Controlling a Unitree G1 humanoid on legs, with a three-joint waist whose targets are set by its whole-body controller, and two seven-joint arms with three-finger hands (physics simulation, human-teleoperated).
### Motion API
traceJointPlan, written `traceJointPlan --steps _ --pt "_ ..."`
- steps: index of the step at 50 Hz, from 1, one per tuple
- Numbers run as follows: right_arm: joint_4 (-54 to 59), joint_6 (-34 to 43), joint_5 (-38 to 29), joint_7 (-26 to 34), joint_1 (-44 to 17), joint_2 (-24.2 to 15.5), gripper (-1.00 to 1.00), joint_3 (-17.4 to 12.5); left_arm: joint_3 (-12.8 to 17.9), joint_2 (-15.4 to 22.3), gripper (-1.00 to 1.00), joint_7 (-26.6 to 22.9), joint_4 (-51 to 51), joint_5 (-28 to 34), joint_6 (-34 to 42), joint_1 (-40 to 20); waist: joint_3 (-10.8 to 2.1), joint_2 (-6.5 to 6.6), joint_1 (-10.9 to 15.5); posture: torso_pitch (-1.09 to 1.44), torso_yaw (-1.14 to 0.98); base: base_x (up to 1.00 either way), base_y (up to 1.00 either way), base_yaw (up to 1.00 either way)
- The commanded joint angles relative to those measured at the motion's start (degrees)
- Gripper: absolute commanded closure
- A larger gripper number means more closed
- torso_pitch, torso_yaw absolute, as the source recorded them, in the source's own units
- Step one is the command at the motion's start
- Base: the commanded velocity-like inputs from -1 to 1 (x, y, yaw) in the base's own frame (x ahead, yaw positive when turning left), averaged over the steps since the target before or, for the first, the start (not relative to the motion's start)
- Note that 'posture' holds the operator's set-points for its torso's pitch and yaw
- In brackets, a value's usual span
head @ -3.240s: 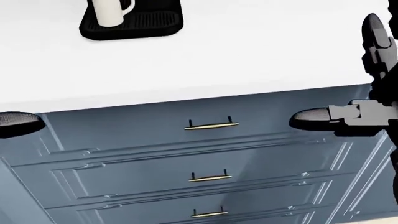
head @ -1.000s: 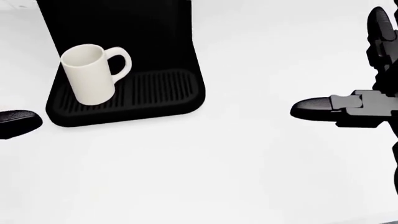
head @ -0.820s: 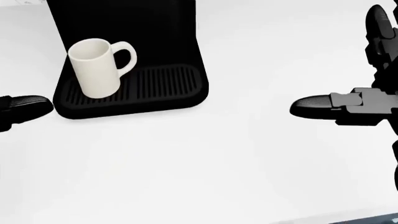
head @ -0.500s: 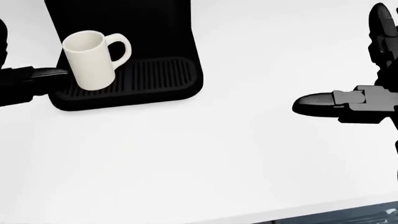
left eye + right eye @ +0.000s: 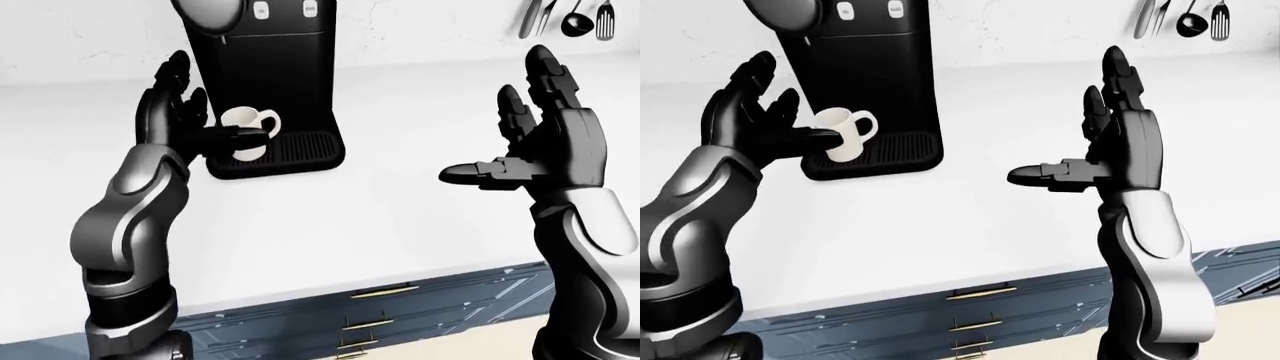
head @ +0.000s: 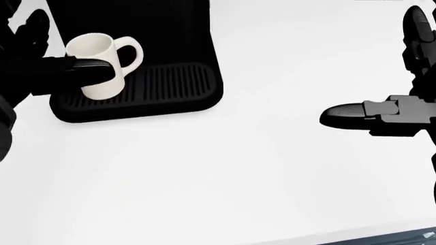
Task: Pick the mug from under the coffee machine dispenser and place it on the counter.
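While on tray, mug (image 6: 100,65) behind L thumb (image 6: 87,67).

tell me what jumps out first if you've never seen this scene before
A white ceramic mug stands on the drip tray of a tall black coffee machine at upper left, with the robot's open left hand right against it. The open right hand hangs over the bare white counter.

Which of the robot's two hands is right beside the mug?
The left hand: its thumb crosses the mug, while the right hand hangs open, well apart.
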Motion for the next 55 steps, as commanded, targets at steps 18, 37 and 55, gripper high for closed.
traceJointPlan --steps 18,37,55 --pt "-1.8 -1.5 0.3 -0.3 -1.5 -0.9 -1.0 -0.7 -1.4 -4.1 -1.0 1.0 -1.6 6.8 -5.2 0.2 -1.58 -0.3 0.1 0.0 0.0 0.0 0.0 0.0" --pt "-1.6 -1.9 0.3 -0.3 -1.3 -1.0 -1.0 -0.9 -3.1 -6.4 -1.0 2.1 3.1 7.6 -8.6 -1.5 -1.42 -0.54 0.2 0.0 0.0 0.0 0.0 0.0" --pt "-1.8 -1.6 0.4 -0.3 -1.3 -1.0 -1.0 -0.8 -2.9 -6.1 -1.0 3.2 4.4 7.2 -9.6 -2.1 -1.45 -0.52 0.2 0.0 0.0 0.0 0.0 0.0"
